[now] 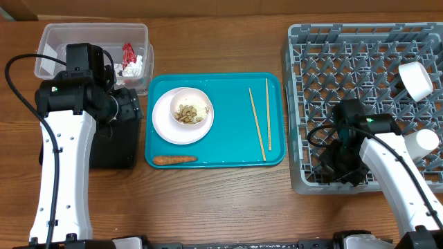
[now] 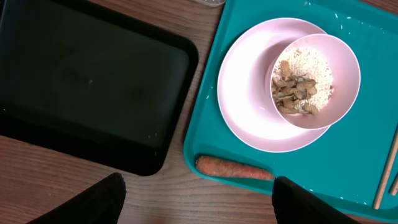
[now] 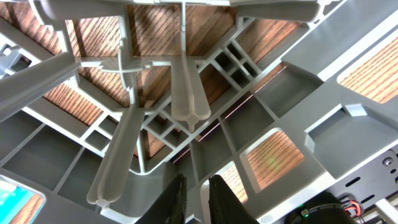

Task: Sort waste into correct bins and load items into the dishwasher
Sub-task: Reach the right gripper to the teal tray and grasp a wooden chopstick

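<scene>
Left gripper point(image 2: 199, 186) hangs spread wide over the black tray's right side, not far from the carrot stick point(image 2: 233, 168) at the near edge of the teal tray point(image 2: 373, 31) (light, stiff, likely to roll, so pinch it mid-length) while the right gripper point(image 3: 198, 194), down in the dish rack point(image 3: 186, 93), looks pinched together, probably empty.

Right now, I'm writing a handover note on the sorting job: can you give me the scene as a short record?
clear tub: holds red wrapper and tissue
black tray: nothing visible in it
teal tray: plate carrying bowl of food scraps; carrot stick; chopsticks
dish rack: white cup and second white piece at its right side
left pincer: open, holding nothing, near the carrot stick
right pincer: nearly shut, holding nothing, low in the dish rack
</scene>
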Robot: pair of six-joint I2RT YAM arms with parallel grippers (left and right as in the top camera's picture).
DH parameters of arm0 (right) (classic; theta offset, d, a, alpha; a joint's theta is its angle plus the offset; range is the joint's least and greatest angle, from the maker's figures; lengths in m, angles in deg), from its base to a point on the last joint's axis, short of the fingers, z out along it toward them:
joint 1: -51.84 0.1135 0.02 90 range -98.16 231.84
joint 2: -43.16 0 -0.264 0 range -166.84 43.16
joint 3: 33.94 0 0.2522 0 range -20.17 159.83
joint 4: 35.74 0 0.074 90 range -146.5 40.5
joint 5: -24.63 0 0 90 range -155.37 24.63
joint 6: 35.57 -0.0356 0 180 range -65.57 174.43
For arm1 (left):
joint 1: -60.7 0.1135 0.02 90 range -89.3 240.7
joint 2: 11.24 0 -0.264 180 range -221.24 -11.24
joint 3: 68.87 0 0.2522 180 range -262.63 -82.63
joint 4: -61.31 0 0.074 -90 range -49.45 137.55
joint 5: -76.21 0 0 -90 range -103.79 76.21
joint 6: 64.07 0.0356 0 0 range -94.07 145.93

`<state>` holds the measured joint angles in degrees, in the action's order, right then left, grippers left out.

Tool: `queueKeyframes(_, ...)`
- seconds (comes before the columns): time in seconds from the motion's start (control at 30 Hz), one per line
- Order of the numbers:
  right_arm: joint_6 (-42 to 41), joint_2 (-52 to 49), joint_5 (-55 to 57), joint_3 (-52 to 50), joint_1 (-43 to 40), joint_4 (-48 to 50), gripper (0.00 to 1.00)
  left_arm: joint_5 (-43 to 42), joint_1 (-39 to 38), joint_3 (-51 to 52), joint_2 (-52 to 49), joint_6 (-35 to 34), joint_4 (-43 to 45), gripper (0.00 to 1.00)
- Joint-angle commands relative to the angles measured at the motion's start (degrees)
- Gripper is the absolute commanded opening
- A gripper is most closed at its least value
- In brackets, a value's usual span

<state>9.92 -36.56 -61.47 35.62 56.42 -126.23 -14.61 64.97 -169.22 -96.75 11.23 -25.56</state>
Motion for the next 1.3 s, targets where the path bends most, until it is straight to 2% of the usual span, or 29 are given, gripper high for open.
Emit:
queueKeyframes(0.0, 0.79, 0.13, 0.94, -0.11, -0.15, 0.48, 0.16, -0.26, 0.11, 0.13, -0.44, -0.55, -0.04, 0.78)
queueKeyframes(0.17, 4.09, 1.9, 1.01, 5.31, -0.15, 2.12, 0.17, -0.26, 0.11, 0.13, -0.44, -0.55, -0.13, 0.78)
queueKeyframes(0.27, 11.91, 2.97, -1.95, 12.46, 0.22, 3.26, 0.23, -0.33, 0.11, 0.13, -0.44, -0.57, -0.13, 0.78)
queueKeyframes(0.33, 20.98, 3.13, -9.27, 17.57, 0.9, 5.42, 0.32, -0.33, 0.11, 0.13, -0.44, -0.59, -0.13, 0.78)
queueKeyframes(0.4, 28.81, 3.1, -17.35, 20.96, 1.81, 8.37, 0.51, -0.33, 0.11, 0.13, -0.44, -0.59, -0.13, 0.78)
queueKeyframes(0.47, 31.76, 3.1, -20.94, 22.08, 3.67, 12.79, 0.56, -0.33, 0.11, 0.13, -0.44, -0.59, -0.15, 0.78)
queueKeyframes(0.7, 32.59, -2.16, -15.98, 21.46, 11.13, 18.01, 0.57, -0.33, 0.11, 0.13, -0.44, -0.59, -0.13, 0.79)
queueKeyframes(0.9, 32.54, -14.75, -3.76, 21.46, 19.45, 22.88, 0.57, -0.31, 0.11, 0.13, -0.44, -0.59, -0.15, 0.79)
queueKeyframes(1.17, 31.39, -27.43, -1.88, 21.46, 22.12, 29.42, 0.55, -0.28, 0.11, 0.13, -0.44, -0.59, -0.15, 0.79)
queueKeyframes(1.27, 31.43, -30.73, -2.03, 21.46, 22.12, 31.23, 0.5, -0.28, 0.11, 0.13, -0.44, -0.59, -0.11, 0.79)
